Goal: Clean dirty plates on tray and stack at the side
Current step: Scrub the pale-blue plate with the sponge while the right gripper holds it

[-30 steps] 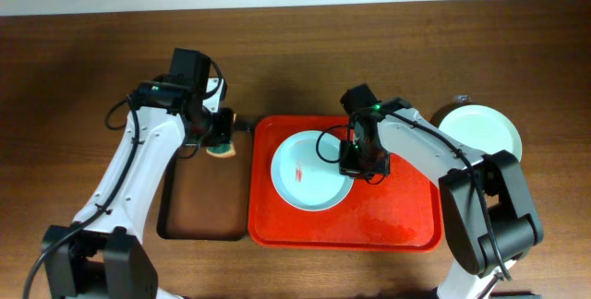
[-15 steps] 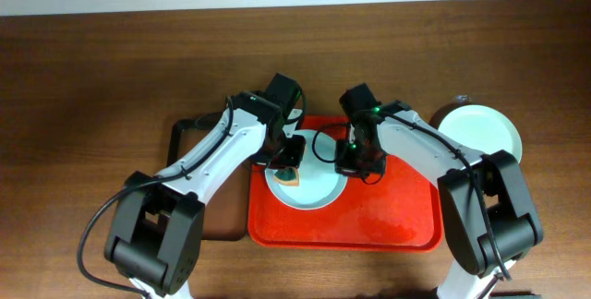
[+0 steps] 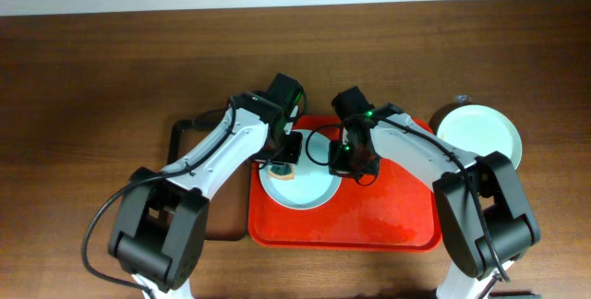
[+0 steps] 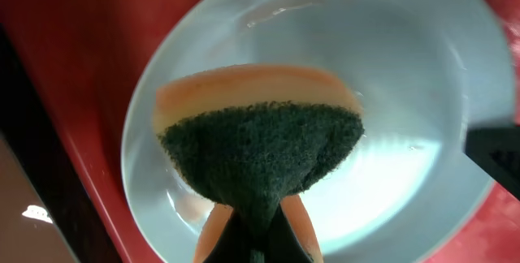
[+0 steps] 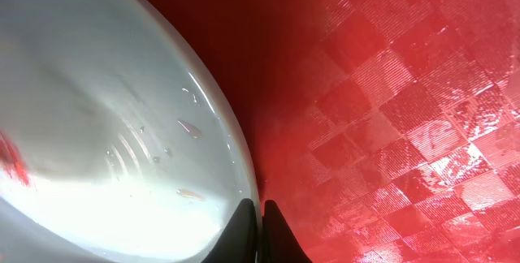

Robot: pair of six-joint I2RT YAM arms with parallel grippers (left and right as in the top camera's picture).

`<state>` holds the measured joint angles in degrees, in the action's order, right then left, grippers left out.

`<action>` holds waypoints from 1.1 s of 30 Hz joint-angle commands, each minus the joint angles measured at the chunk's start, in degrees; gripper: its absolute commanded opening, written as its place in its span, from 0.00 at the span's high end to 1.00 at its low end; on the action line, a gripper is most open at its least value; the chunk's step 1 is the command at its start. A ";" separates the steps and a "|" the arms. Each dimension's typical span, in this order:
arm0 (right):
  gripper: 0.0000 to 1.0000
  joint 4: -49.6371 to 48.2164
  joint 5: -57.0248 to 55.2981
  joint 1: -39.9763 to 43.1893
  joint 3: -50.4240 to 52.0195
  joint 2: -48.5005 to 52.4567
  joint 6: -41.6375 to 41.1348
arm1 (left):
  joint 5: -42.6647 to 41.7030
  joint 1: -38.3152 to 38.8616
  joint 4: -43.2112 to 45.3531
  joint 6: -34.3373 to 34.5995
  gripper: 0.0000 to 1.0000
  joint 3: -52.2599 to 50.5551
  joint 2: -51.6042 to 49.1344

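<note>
Two plates are counted on the wooden table (image 3: 83, 59), along with two trays, one sponge and two arms. A green-faced orange sponge (image 3: 287, 172) (image 4: 260, 145) is gripped tight in the left gripper (image 3: 287, 154) (image 4: 253, 226) and is pressed, just beyond the fingertips, onto the dirty plate (image 3: 312, 191) (image 4: 390, 68) (image 5: 97, 133) lying in the red tray (image 3: 388, 218) (image 4: 73, 44) (image 5: 390, 92). The rim of that same plate is pinched between the closed fingers of the right gripper (image 3: 352, 161) (image 5: 257, 214), and a red smear (image 5: 11, 161) is seen on the plate's face in the right wrist view. The second plate (image 3: 480, 135) is seen off the tray, well apart from the right gripper on its outer side. A black tray with a brown base (image 3: 228, 209) is set just beside the red tray, under the left arm. The red tray's floor by the right fingertips is marked with a chequered texture.
</note>
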<state>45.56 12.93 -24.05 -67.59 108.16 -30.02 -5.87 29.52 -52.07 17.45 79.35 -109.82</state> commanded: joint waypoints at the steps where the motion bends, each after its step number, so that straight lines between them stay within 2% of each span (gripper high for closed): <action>1: 0.96 0.24 -1.16 -0.68 0.22 -1.29 -0.28 | 1.70 -0.04 0.50 0.55 1.00 0.55 -3.67; 6: 0.96 0.26 -1.16 -0.68 0.22 -1.29 -0.28 | -0.50 -0.04 0.37 0.50 1.00 0.50 -9.88; 11: 0.96 0.46 -1.38 -0.68 0.22 -1.29 -0.26 | -19.63 -2.36 -0.57 -3.48 1.00 0.52 -8.00; 14: 0.96 0.44 -1.38 -0.68 0.22 -1.29 -0.28 | -18.49 -6.36 -0.22 -3.39 1.00 0.57 2.80; 16: 0.96 0.42 -1.38 -0.68 0.22 -1.29 -0.28 | -9.09 -6.64 -0.04 -3.39 1.00 0.57 8.41; 19: 0.96 0.44 -1.38 -0.68 0.22 -1.29 -0.28 | -7.78 -6.27 0.74 -3.39 1.00 -1.20 7.48; 27: 0.96 0.39 -1.38 -0.68 0.22 -1.29 -0.28 | -8.04 -5.20 10.54 -3.39 1.00 -8.83 -2.73; 33: 0.95 0.42 -1.38 -0.68 0.22 -1.29 -0.28 | -15.54 1.62 10.64 -3.41 1.00 -8.74 -4.94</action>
<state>46.02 11.90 -24.08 -67.59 108.16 -30.02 -14.96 27.77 -40.88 14.96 71.57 -111.87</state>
